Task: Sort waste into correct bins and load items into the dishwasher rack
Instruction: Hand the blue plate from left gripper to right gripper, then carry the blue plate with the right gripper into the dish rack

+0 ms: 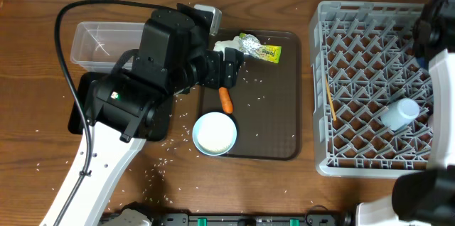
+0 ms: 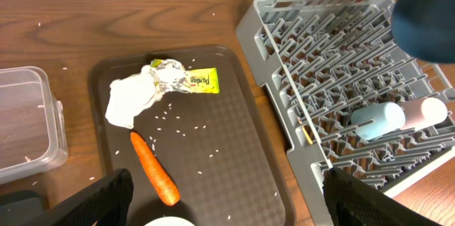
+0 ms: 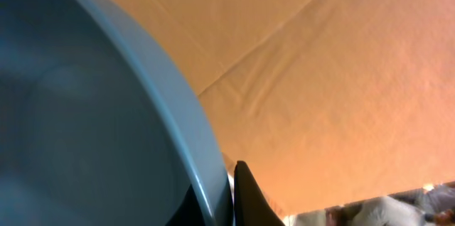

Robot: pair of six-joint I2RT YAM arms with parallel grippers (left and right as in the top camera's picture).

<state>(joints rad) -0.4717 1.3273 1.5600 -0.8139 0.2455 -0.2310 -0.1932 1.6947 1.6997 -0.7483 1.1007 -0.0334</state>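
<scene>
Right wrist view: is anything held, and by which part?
The right gripper holds the dark-blue plate by its rim; the left gripper is open and holds nothing.

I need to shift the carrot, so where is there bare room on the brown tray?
Brown tray: right half, between wrapper and rack, bare except rice grains. Left side crowded: tissue, carrot, bowl, left gripper above.
</scene>
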